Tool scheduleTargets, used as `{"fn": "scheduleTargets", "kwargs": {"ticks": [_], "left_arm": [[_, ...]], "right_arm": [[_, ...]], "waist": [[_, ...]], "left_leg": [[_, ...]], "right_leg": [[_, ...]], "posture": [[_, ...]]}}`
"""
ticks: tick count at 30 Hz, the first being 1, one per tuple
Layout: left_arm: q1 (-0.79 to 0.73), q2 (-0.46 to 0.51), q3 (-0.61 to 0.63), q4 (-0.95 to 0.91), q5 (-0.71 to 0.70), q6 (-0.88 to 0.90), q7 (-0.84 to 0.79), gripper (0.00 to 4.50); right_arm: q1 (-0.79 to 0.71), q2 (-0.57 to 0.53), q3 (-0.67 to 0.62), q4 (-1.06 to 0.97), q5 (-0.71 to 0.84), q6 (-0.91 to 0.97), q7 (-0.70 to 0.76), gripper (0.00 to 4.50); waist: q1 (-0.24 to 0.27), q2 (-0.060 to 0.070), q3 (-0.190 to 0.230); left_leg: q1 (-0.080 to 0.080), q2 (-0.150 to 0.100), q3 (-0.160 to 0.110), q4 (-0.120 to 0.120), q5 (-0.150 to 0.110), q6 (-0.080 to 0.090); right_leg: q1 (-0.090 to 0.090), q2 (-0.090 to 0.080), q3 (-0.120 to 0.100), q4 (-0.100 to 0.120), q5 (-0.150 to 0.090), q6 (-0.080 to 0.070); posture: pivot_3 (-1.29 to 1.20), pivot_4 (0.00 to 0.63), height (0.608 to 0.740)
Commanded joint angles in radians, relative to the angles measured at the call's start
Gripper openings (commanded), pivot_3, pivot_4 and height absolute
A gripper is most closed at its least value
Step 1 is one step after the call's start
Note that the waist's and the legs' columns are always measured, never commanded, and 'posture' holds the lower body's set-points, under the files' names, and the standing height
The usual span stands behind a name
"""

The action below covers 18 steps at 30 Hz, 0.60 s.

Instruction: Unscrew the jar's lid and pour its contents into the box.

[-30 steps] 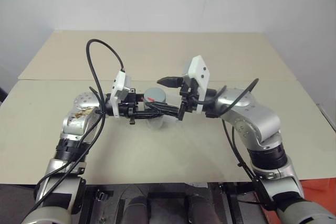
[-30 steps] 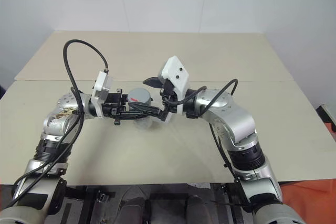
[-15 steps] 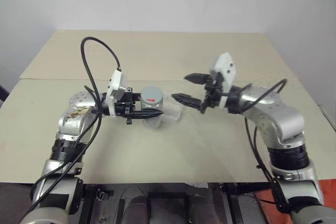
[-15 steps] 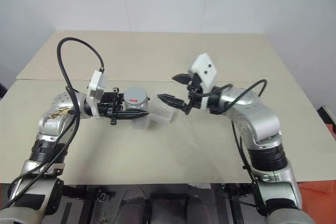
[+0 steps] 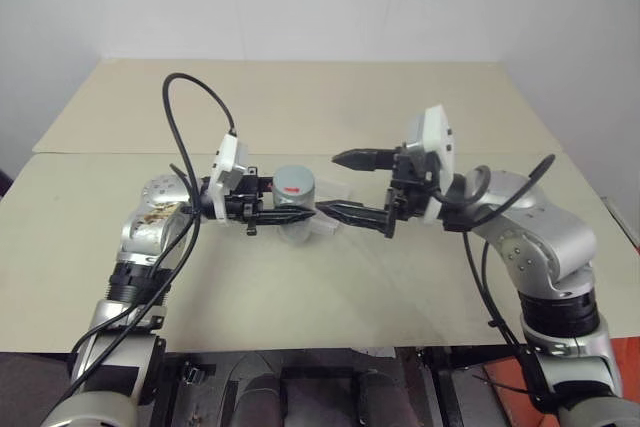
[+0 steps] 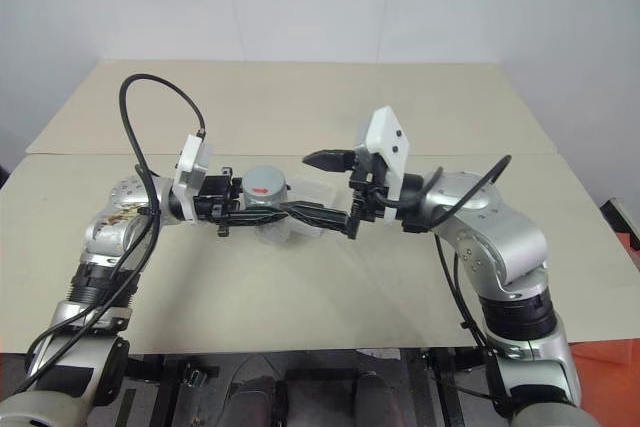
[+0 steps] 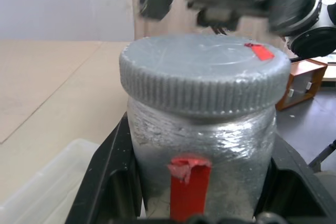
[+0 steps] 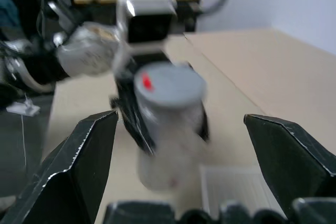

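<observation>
the left gripper [image 5: 290, 215] grips the jar [image 5: 296, 197] by its silvery body, 1 black finger on each side, and holds it upright above the beige table [image 5: 300, 287]. the grey lid [image 7: 205, 74] sits on the jar, a small red mark on its top; in the left wrist view a red label patch runs down the jar's front between the fingers [image 7: 107, 182].

the right gripper [image 5: 348, 185] faces the jar from the other side, level with it, jaws spread wide with nothing between them. 1 fingertip lies just beside the jar's lower part and the other stands farther back near the lid; whether either touches the jar cannot be told. in the right wrist view the jar stands in the gap between the 2 spread fingers [image 8: 86, 156].

the clear plastic box [image 5: 335, 207] lies on the table just behind and below the jar, partly hidden by the 2 grippers; the left wrist view shows a corner of it beside the jar.
</observation>
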<state>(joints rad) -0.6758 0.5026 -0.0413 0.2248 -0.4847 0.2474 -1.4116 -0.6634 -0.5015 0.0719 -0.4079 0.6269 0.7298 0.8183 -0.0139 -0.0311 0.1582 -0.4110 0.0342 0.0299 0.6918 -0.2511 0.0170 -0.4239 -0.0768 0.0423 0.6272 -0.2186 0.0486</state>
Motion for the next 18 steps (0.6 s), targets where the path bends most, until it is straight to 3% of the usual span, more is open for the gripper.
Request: {"fn": "scheduleTargets", "kwargs": {"ticks": [1, 8, 18], "left_arm": [[-0.040, -0.017, -0.006, 0.011, 0.008, -0.031, -0.009, 2.08], [-0.053, -0.024, -0.008, 0.028, 0.014, -0.042, -0.020, 2.08], [-0.041, -0.007, -0.003, 0.005, 0.005, -0.029, -0.024, 2.08]], "right_arm": [[-0.068, 0.062, 0.045, 0.009, -0.031, 0.020, -0.080, 4.48], [-0.126, 0.147, 0.142, 0.071, -0.143, 0.026, -0.181, 4.48], [-0.106, 0.162, 0.116, 0.105, -0.197, 0.026, -0.225, 4.48]], "waist": [[-0.002, 0.000, 0.000], [0.002, 0.000, 0.000], [0.000, 0.000, 0.000]], "left_leg": [[0.000, 0.000, 0.000, 0.000, 0.000, 0.000], [-0.002, 0.000, 0.000, 0.000, 0.000, 0.000], [-0.002, 0.000, 0.000, 0.000, 0.000, 0.000]], "right_leg": [[0.000, 0.000, 0.000, 0.000, 0.000, 0.000], [-0.001, 0.000, 0.000, 0.002, 0.000, 0.000], [-0.001, 0.000, 0.000, 0.002, 0.000, 0.000]], "posture": [[0.00, 0.150, 0.740], [0.00, 0.150, 0.740], [0.00, 0.150, 0.740]]}}
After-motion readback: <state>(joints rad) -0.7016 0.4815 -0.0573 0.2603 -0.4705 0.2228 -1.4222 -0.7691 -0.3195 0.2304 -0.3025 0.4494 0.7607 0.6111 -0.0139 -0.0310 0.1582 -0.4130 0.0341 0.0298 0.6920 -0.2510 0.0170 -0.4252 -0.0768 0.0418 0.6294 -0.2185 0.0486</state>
